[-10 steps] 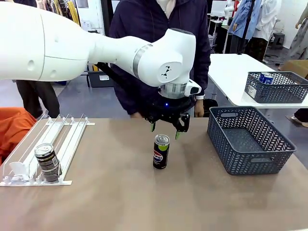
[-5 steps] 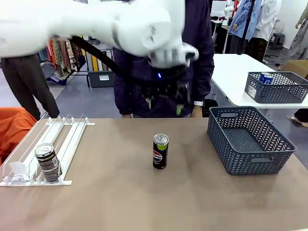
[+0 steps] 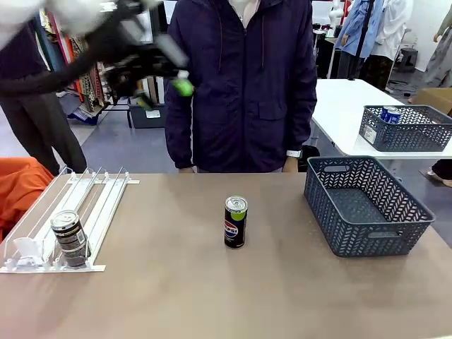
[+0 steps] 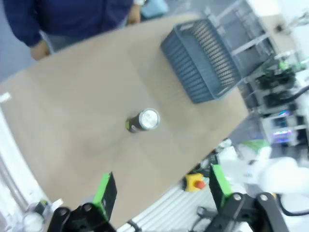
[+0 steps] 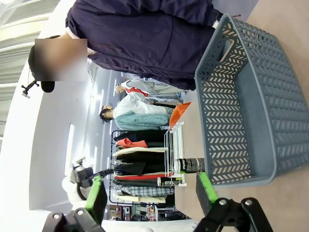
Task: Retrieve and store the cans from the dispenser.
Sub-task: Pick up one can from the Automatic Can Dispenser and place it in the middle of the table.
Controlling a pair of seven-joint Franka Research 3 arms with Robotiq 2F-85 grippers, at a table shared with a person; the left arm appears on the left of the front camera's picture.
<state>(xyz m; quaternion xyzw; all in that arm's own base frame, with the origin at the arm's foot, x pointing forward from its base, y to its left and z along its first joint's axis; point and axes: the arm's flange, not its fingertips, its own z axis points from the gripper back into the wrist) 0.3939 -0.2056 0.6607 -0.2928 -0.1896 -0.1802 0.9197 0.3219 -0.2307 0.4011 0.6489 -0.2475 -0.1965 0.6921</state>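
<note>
In the front view, a black drink can with a green top (image 3: 236, 222) stands upright alone in the middle of the brown table (image 3: 176, 296), well apart from the dark grey mesh basket (image 3: 367, 205) on the right. A silver-topped dark can (image 3: 69, 239) waits at the low front end of the white sloped rack of thin rails (image 3: 99, 201). The left gripper (image 3: 166, 92) is a blur high up at the left, close to the person in a dark navy jacket (image 3: 244, 85). Its wrist view looks steeply down on the green-topped can from far above, between jaws spread wide and holding nothing. The right wrist view has the right gripper (image 5: 150, 193) likewise released and empty, beside the basket's wall. The likely risks are that a fast or off-centre descent knocks the slim can over and sets it rolling, or that the raised arm brushes the person.
</note>
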